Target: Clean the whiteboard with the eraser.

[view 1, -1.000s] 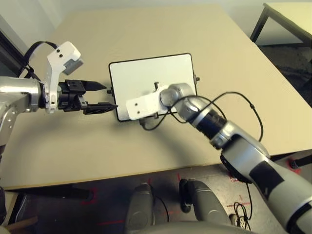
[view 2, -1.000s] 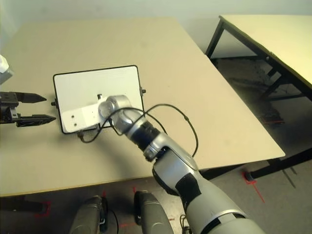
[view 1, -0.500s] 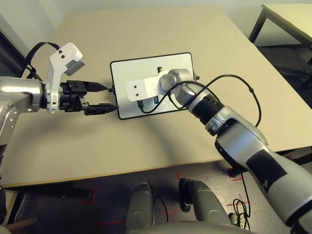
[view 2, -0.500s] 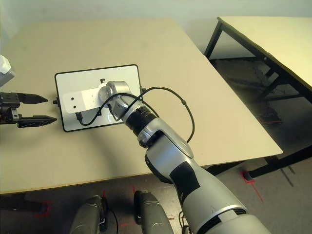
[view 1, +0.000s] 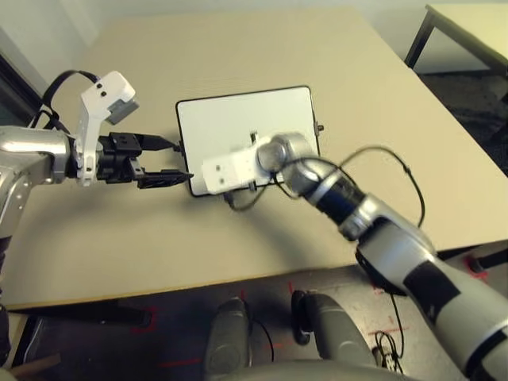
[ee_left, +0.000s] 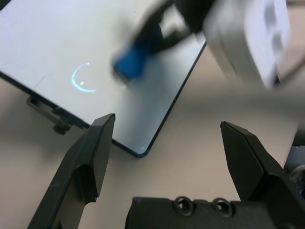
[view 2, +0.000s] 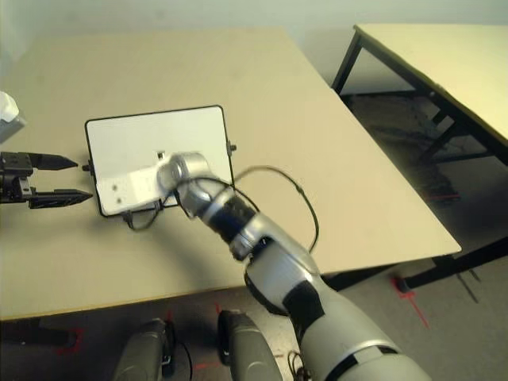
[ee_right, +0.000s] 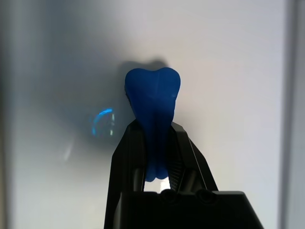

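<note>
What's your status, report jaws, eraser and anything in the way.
Right jaws shut on blue eraser, over whiteboard. Left jaws open, empty, beside board's left edge. Right arm and its cable overhang board's near side.

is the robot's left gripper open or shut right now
Open. The left gripper has its two black fingers standing well apart, with nothing held between them, beside the whiteboard.

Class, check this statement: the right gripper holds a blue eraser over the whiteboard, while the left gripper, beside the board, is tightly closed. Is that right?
Not quite: the left gripper is open, its two fingers spread wide, as the left wrist view shows. The rest of the statement stands.
</note>
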`<state>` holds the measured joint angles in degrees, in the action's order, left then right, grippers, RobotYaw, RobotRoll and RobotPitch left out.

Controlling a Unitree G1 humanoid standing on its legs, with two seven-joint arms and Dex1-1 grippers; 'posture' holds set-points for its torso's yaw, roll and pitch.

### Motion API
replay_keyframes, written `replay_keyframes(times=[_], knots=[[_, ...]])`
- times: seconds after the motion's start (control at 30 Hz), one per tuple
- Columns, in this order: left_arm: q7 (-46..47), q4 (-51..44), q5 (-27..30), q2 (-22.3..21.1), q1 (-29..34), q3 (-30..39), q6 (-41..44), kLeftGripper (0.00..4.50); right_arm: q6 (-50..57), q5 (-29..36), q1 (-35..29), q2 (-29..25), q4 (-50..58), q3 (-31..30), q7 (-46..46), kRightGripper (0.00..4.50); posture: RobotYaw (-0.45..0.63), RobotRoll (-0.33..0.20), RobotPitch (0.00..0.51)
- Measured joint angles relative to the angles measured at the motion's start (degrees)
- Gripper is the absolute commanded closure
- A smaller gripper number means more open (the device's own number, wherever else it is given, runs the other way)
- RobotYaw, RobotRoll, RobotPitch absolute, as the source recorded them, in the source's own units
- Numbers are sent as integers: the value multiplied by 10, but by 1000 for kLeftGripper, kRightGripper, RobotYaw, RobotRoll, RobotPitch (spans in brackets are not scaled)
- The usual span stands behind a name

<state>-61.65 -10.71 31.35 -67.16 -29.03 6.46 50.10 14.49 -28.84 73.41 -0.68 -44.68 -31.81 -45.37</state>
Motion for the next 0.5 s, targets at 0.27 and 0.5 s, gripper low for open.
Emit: replay_keyframes(times=[0.27,0.5], knots=[[199,105,-51,151,-103,117,-162,0,124,126,117,-126,64,234,72,3910,112,0,118],[267,229,-112,204,-20,160,-321,0,279,157,-20,-231,133,321,130,3910,68,0,102]])
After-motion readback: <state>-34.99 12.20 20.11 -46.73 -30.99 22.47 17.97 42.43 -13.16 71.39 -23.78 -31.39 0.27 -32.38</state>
